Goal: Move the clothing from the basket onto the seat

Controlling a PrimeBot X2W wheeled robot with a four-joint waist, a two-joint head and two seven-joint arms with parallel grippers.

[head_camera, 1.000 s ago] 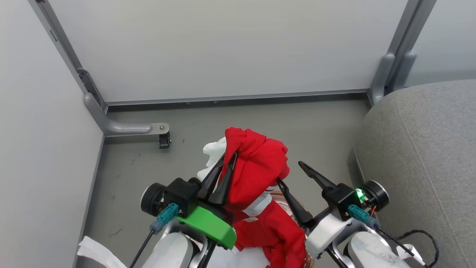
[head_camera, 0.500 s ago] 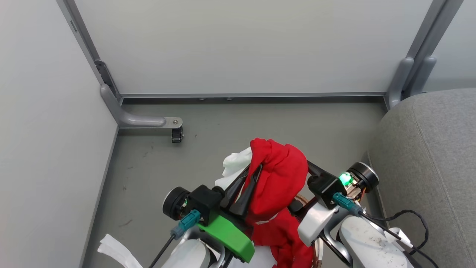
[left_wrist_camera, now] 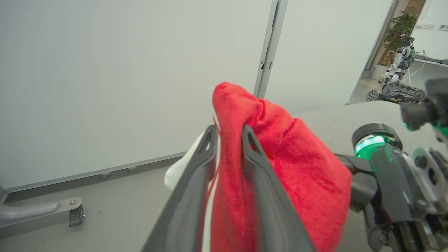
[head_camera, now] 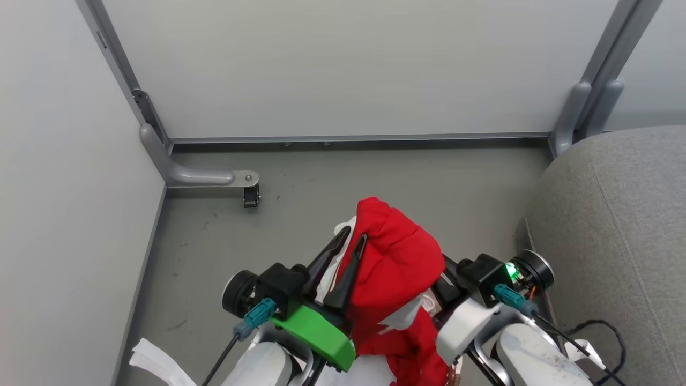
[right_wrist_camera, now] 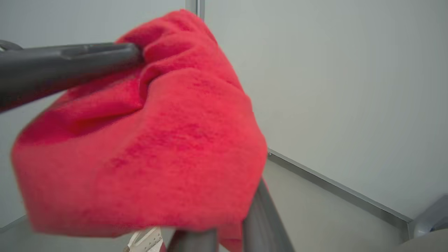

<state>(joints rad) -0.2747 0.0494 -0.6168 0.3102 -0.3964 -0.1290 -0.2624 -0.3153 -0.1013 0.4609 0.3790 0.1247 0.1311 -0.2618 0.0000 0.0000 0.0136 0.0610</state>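
Seat (head_camera: 616, 230): the big grey cushion is off to the right, and nothing red lies on it yet
Floor (head_camera: 332, 182): the grey ground lies under the arms; if the cloth slips, I think it would land here and not on the seat
Clothing (head_camera: 396, 262): a red bunch is held up in the air between the two arms, near the seat but not over it; a long part hangs down low and could catch on something below and tug the bunch loose
Left gripper (left_wrist_camera: 227, 131): its two fingers are opening around a fold of the red cloth near the top; the fold looks thin, so a fast swing might shake it out
Right gripper (left_wrist_camera: 350, 166): the cloth lies over its fingers and hides the tips, but it is pinching the cloth between them, so it can help hold it
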